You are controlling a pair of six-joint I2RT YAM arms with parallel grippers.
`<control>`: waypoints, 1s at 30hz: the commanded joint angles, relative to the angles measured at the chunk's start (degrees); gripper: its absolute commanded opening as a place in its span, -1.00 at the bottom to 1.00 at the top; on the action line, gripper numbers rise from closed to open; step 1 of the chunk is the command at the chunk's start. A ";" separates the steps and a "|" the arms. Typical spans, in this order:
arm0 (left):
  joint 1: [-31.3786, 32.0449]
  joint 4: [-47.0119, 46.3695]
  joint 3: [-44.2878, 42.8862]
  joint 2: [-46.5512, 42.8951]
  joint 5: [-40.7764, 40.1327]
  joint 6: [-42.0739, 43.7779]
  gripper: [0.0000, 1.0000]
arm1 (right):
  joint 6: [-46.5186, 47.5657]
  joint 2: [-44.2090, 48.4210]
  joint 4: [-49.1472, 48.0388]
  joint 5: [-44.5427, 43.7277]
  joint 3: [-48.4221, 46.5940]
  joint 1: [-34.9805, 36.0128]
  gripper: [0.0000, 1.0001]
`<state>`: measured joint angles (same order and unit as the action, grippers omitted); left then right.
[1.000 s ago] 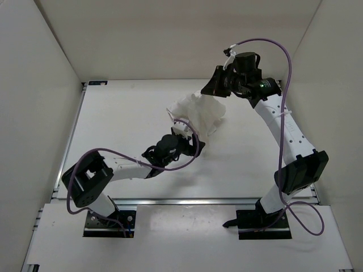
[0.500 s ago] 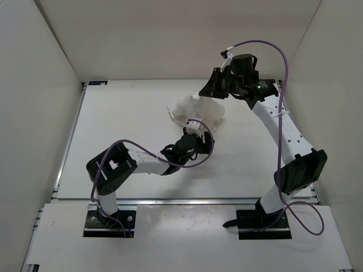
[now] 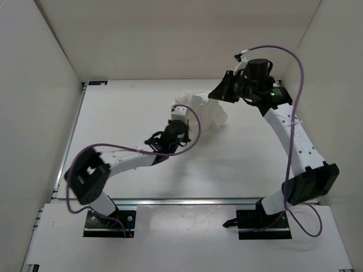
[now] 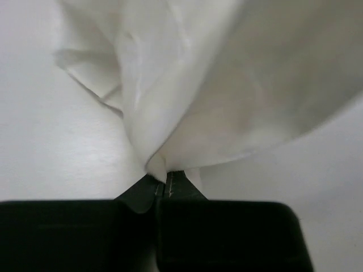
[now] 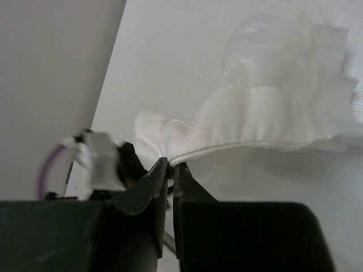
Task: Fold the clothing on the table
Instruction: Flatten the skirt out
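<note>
You have 1 counter (image 3: 113,124) filling the middle of the top view | 1 clothing (image 3: 205,109), white, bunched up at upper centre of that view | 2 pincers, each gripping it: left pincer (image 4: 165,180) clamped tight on a gathered fold, right pincer (image 5: 170,168) pinched closed on its hem, upper right

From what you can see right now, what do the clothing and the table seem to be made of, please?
The clothing looks like thin white woven fabric, matte: fine ribs show near its hem and it bunches in soft folds. The table looks like a hard, smooth white board, matte; laminate or paint, I cannot tell.
</note>
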<state>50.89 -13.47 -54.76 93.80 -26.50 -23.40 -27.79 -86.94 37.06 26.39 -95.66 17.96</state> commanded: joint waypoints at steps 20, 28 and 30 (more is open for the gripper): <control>-29.98 41.14 -47.20 -7.18 18.42 24.78 -1.00 | -0.07 -14.12 2.02 10.96 -27.05 -3.19 -1.00; -22.52 44.96 -57.02 -1.75 11.92 33.42 -1.00 | 4.58 -18.13 7.27 6.14 -26.94 -4.51 -1.00; -21.11 41.45 -45.95 -5.97 11.65 31.24 -1.00 | 3.80 -13.54 1.37 6.30 -15.12 -5.20 -1.00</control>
<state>27.16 30.81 -109.67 95.72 -11.66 6.44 -25.69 -106.34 41.54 34.92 -119.57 13.32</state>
